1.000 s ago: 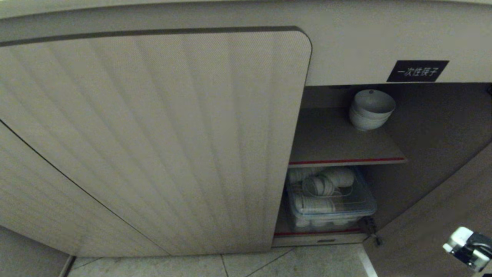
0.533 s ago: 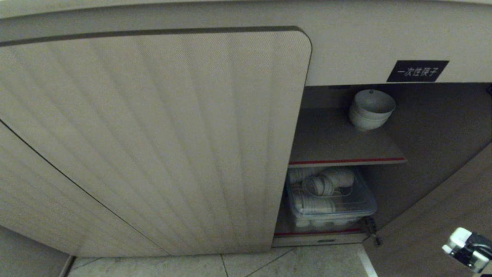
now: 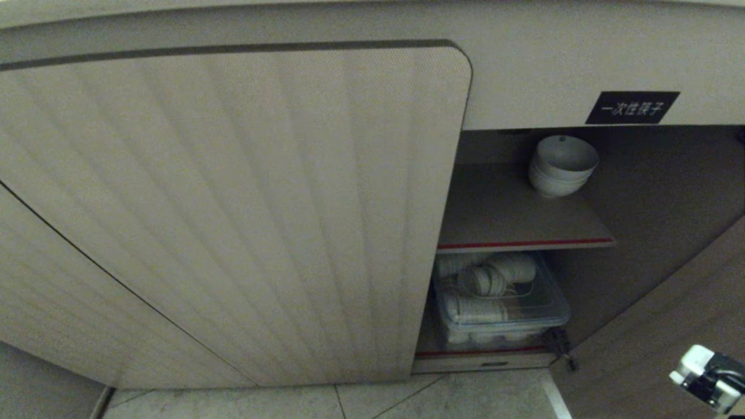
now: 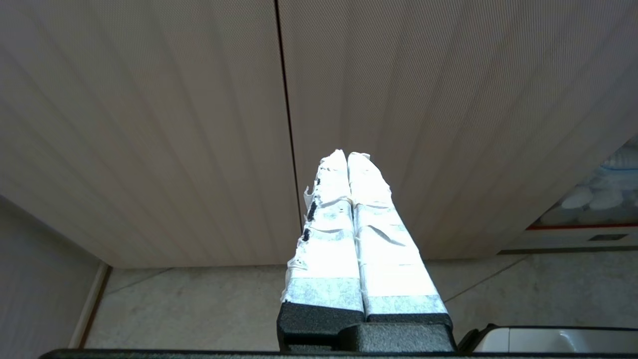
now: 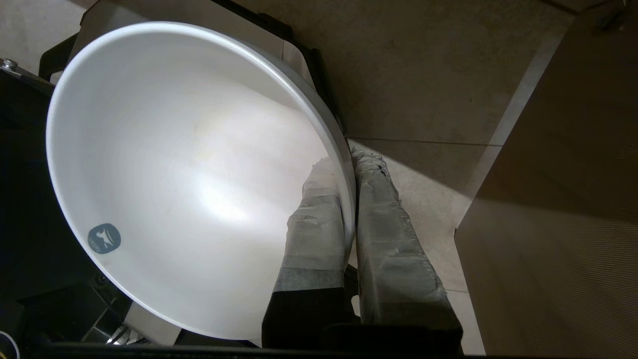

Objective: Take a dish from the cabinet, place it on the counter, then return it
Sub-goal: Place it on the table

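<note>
Floor tiles (image 5: 408, 75) behind, right claw (image 5: 351, 159) pinches the dish (image 5: 189, 169) rim (base hidden).

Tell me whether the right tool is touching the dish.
Touching. The right wrist view shows the right tool clamped on the dish rim, one finger inside, one outside.

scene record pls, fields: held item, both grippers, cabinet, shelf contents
held item: white bowl, pinched at its rim, one finger inside, one outside
right gripper: shut on the bowl, low at the head view's right edge, outside the cabinet
left gripper: shut, holding nothing, parked facing the ribbed door
cabinet: open under the black label
upper shelf: stack of white bowls at the back
lower level: clear bin of white dishes
</note>
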